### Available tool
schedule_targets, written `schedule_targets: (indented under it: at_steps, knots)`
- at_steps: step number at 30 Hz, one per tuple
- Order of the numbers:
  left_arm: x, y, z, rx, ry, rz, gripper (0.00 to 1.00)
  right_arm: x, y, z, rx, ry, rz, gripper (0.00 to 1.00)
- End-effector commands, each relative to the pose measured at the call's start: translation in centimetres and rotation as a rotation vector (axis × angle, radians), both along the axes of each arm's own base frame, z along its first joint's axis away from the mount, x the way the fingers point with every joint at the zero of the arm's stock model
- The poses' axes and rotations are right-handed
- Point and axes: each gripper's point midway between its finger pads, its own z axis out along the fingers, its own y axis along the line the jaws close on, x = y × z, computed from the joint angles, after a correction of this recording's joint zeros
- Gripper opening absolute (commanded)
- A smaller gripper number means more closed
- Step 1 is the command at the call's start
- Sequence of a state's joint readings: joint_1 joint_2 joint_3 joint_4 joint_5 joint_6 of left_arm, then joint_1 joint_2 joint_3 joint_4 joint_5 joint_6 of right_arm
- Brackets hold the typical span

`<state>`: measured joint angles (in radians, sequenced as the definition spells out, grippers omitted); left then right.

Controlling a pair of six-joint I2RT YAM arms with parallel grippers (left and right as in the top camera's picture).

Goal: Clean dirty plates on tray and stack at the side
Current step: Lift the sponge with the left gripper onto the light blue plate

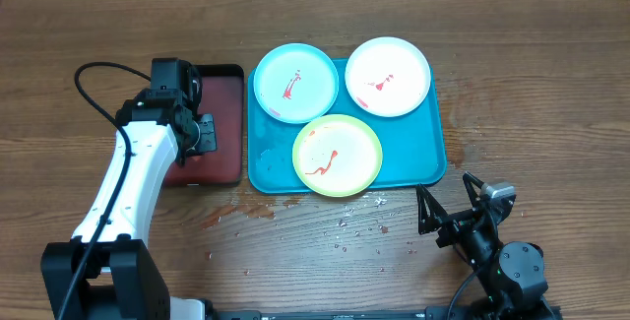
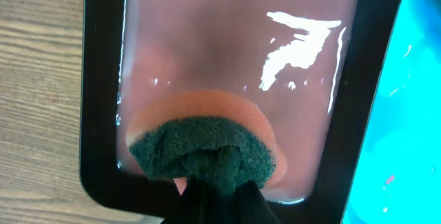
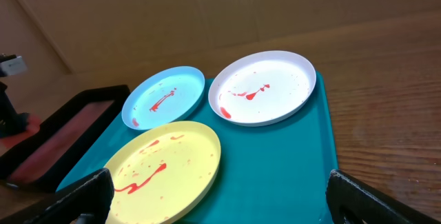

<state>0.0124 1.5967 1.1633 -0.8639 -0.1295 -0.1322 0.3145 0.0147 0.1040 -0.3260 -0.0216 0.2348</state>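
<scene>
Three sauce-smeared plates lie on the turquoise tray: light blue at the back left, white at the back right, lime green in front. My left gripper is over the black tray, left of the turquoise one. In the left wrist view it is shut on a sponge, dark green on orange, held above reddish liquid. My right gripper is open and empty, off the tray's front right corner. The right wrist view shows it facing the green plate, blue plate and white plate.
The black tray holds reddish liquid and touches the turquoise tray's left side. Reddish drops and a wet smear lie on the wooden table in front of both trays. The left arm stretches along the table's left side.
</scene>
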Motion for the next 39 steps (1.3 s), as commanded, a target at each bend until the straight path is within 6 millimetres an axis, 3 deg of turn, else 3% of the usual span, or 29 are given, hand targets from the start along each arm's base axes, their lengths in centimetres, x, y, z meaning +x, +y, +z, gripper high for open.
schedule_targets:
  at_steps: [1, 9, 23, 27, 32, 35, 39]
  knots:
    - [0.4, -0.2, 1.3, 0.011, -0.038, -0.004, 0.04, 0.1, -0.1, 0.1, -0.005, -0.011, -0.006, 1.00]
    - [0.1, -0.5, 1.2, 0.002, -0.027, -0.009, 0.04, 0.1, -0.1, 0.1, -0.005, -0.011, -0.006, 1.00]
    - [-0.9, -2.8, 0.8, -0.128, 0.012, -0.045, 0.04, 0.1, -0.1, 0.1, -0.004, -0.011, -0.006, 1.00]
    - [-1.2, -3.5, 1.8, -0.126, -0.004, -0.073, 0.04, 0.1, -0.1, 0.1, -0.004, -0.012, -0.006, 1.00]
    - [-0.4, -7.0, 5.3, -0.140, -0.149, -0.183, 0.04, -0.1, 0.4, 0.1, 0.012, -0.006, 0.024, 1.00]
    - [0.2, -11.0, 7.1, -0.191, -0.238, -0.294, 0.04, -1.0, 2.2, 0.2, 0.033, -0.003, 0.138, 1.00]
    - [0.7, -15.4, 7.2, -0.258, -0.267, -0.367, 0.04, -3.2, 5.4, 0.4, 0.069, 0.008, 0.360, 1.00]
